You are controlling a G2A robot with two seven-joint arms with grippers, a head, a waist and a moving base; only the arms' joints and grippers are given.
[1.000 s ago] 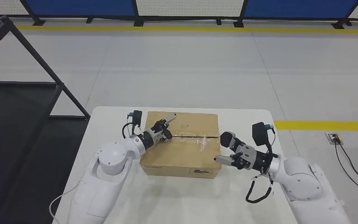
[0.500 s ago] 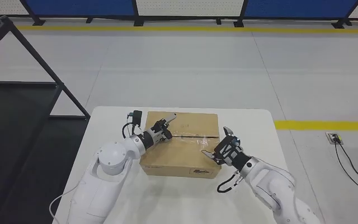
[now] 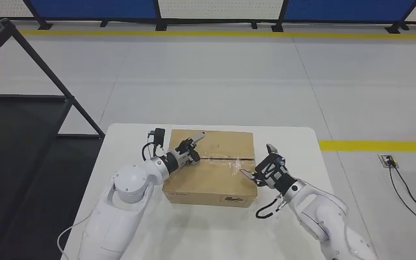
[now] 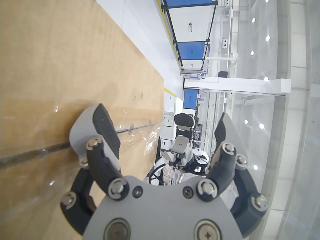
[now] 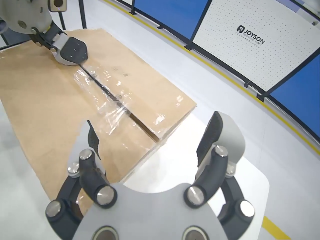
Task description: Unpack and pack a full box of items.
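Observation:
A shut brown cardboard box [image 3: 208, 170] lies in the middle of the white table [image 3: 130, 146], with clear tape [image 5: 110, 96] wrinkled along its top seam. My left gripper [image 3: 194, 143] is open over the seam's left end, one pad [image 4: 106, 128] resting on the box [image 4: 62, 58] top. At the box's right end, my right gripper [image 3: 259, 162] stands open with nothing between its fingers, one fingertip [image 5: 92, 133] over the box [image 5: 50, 96] top and the other beyond the end edge. In the right wrist view, the left gripper's pad [image 5: 72, 51] sits on the seam.
Bare table surface lies in front of the box and to both sides. A black metal frame [image 3: 45, 78] stands off the table's left. Blue and white partition panels [image 5: 250, 38] line the floor behind.
My right gripper has swung from the box's front right corner up to its right end, turning as it went. The left gripper and the box have kept still.

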